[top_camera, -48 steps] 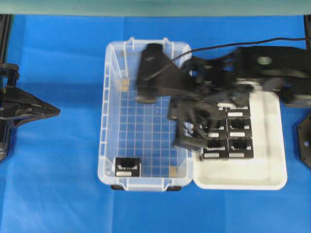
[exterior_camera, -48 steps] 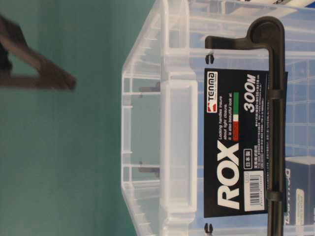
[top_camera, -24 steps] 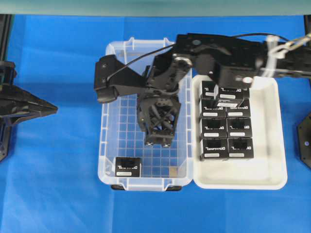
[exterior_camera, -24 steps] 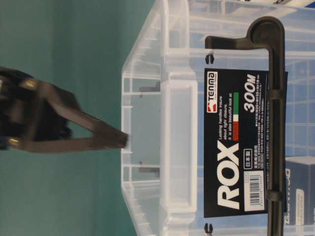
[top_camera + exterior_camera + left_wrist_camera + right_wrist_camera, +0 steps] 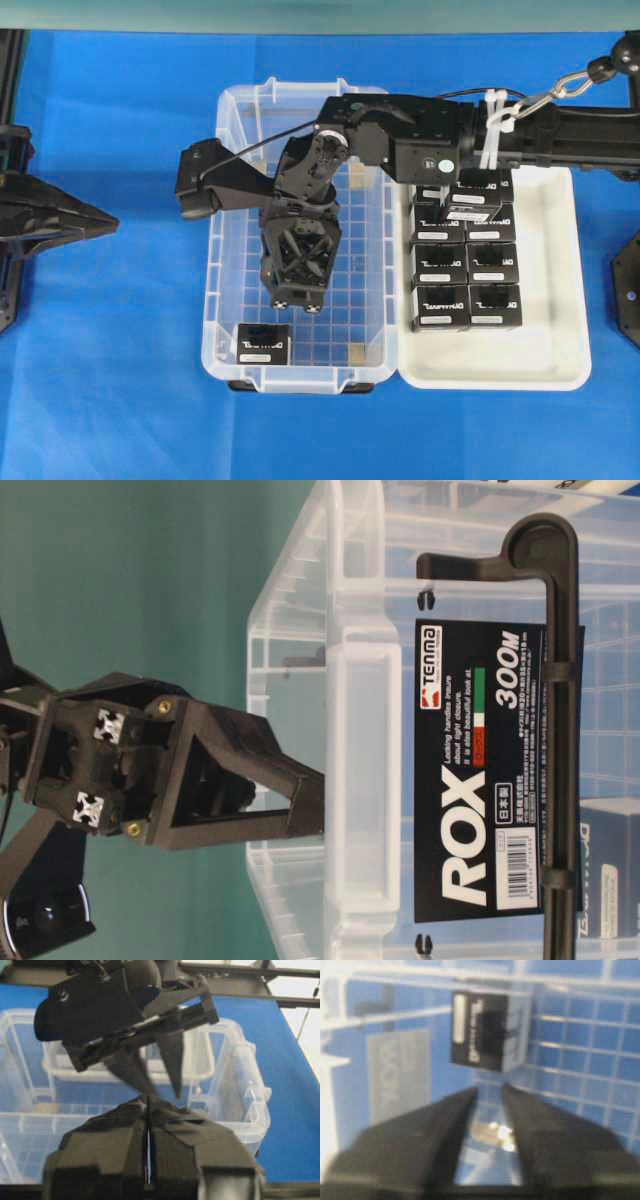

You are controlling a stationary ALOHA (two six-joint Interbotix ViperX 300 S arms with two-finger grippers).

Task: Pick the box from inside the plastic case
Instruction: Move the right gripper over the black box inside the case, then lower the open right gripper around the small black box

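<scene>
The box (image 5: 262,343), a small black carton with a white label strip, lies alone on the grid floor in the near left corner of the clear plastic case (image 5: 214,250). My right gripper (image 5: 295,300) hangs inside the case, pointing down, a short way behind the box. It is open with a narrow gap and holds nothing. In the right wrist view the box (image 5: 490,1030) lies just ahead of the gripper (image 5: 490,1092). My left gripper (image 5: 105,222) is shut and empty, left of the case; it also shows in the left wrist view (image 5: 149,1101).
A shallow white tray (image 5: 560,365) stands against the case's right side with several identical black cartons (image 5: 466,265), one stacked on top. The right arm spans the tray's far end. The case's labelled end wall (image 5: 350,780) faces the table-level camera.
My right arm has swung left from over the white tray into the case and come down toward the lone box. The left gripper has not moved.
</scene>
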